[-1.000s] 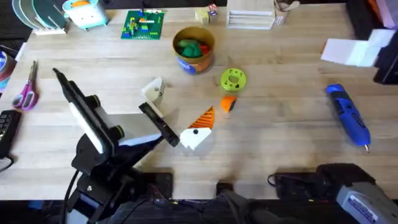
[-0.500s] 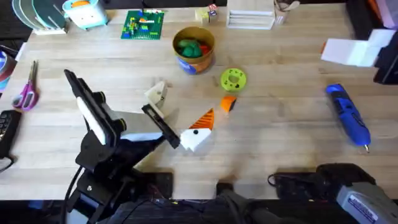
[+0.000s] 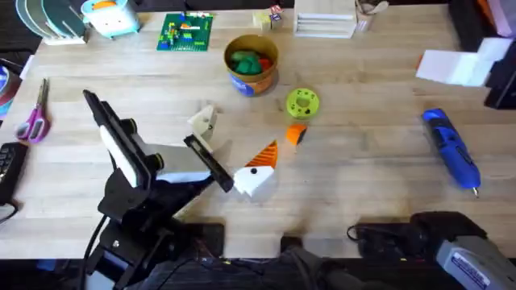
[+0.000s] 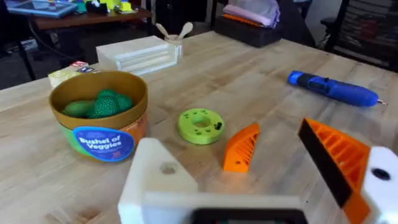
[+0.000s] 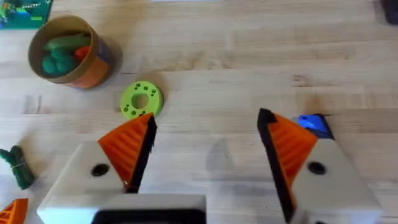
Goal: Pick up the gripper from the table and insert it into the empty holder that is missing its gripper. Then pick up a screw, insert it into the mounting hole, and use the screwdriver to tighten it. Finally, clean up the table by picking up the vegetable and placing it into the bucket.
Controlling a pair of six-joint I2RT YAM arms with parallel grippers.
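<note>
The gripper, a small bare orange ribbed piece (image 3: 296,134) (image 4: 241,147), lies on the table just below a lime-green disc (image 3: 302,102). My left gripper (image 3: 238,133) (image 4: 227,137) stands open facing it. One of its fingers is the bare cream holder (image 3: 201,119) (image 4: 155,177); the other carries an orange fin (image 3: 264,153) (image 4: 336,155). The blue screwdriver (image 3: 451,149) (image 4: 333,88) lies at the right. A dark green vegetable (image 5: 17,167) lies on the wood. The bucket (image 3: 251,63) (image 4: 99,115) (image 5: 68,53) holds toy vegetables. My right gripper (image 5: 206,118) hangs open and empty above the table.
Pink scissors (image 3: 34,117) lie at the left edge. A green brick plate (image 3: 186,32) and a white box (image 3: 324,24) sit along the back. My right gripper's white finger is at the far right. The right arm's base is at the front right.
The left arm shifted slightly to the right a second ago, nudging the holder finger with it, and has held still since. Nothing on the table moved.
</note>
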